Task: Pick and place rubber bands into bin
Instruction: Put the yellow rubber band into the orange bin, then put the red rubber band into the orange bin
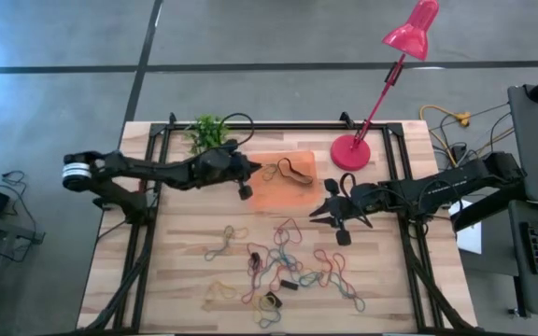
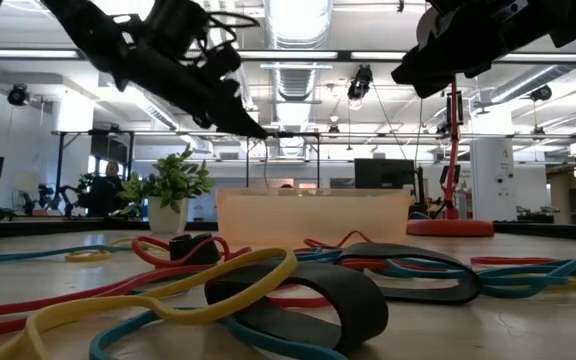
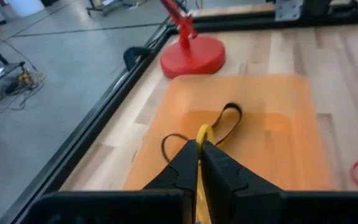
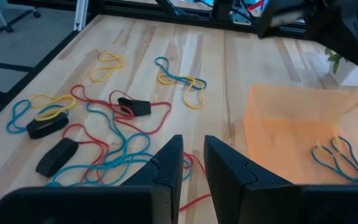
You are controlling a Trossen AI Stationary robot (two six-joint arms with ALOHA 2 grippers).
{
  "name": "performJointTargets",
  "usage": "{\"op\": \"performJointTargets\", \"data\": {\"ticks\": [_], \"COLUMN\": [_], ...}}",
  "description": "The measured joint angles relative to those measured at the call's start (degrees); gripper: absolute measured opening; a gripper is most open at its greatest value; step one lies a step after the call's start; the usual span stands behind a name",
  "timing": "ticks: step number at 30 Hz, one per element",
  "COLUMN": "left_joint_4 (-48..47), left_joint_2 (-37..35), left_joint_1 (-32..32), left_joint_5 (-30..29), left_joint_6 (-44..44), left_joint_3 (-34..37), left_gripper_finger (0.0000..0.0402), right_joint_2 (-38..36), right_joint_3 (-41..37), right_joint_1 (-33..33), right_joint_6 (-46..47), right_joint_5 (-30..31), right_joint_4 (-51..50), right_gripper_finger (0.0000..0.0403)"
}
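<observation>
The left gripper hangs just above the orange bin, fingers pinched on a yellow rubber band that dangles straight down into it. The right gripper waits nearly shut, the remaining rubber bands directly ahead.

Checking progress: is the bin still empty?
No: bands already lie inside the orange bin in the right wrist view.
</observation>
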State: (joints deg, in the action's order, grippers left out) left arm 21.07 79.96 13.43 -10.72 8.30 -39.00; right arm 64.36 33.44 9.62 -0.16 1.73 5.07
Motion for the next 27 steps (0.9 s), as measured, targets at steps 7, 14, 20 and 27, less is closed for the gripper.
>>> {"op": "performJointTargets", "data": {"ticks": [7, 14, 20, 27], "left_joint_4": [1.21, 1.35, 0.98, 0.01], "left_joint_2": [2.52, 1.73, 1.75, 0.74], "left_joint_1": [2.39, 2.84, 2.86, 2.50], "left_joint_5": [-0.02, -0.50, -0.53, 6.09], "left_joint_6": [-0.06, -0.47, -0.53, -0.47], "left_joint_3": [0.00, -0.07, -0.28, -0.28], "left_gripper_finger": [0.0000, 0.0018, 0.0082, 0.0117], "right_joint_2": [0.00, 0.00, 0.00, 0.00], "right_joint_3": [-0.25, -0.31, -0.32, -0.51], "right_joint_1": [0.00, -0.02, -0.02, -0.02], "right_joint_6": [-0.07, -1.34, -1.51, 0.80], "right_joint_5": [-0.01, -0.01, -0.01, -0.02], "right_joint_4": [-0.12, -0.12, -0.12, 0.08], "right_gripper_finger": [0.0054, 0.0054, 0.0054, 0.0054]}}
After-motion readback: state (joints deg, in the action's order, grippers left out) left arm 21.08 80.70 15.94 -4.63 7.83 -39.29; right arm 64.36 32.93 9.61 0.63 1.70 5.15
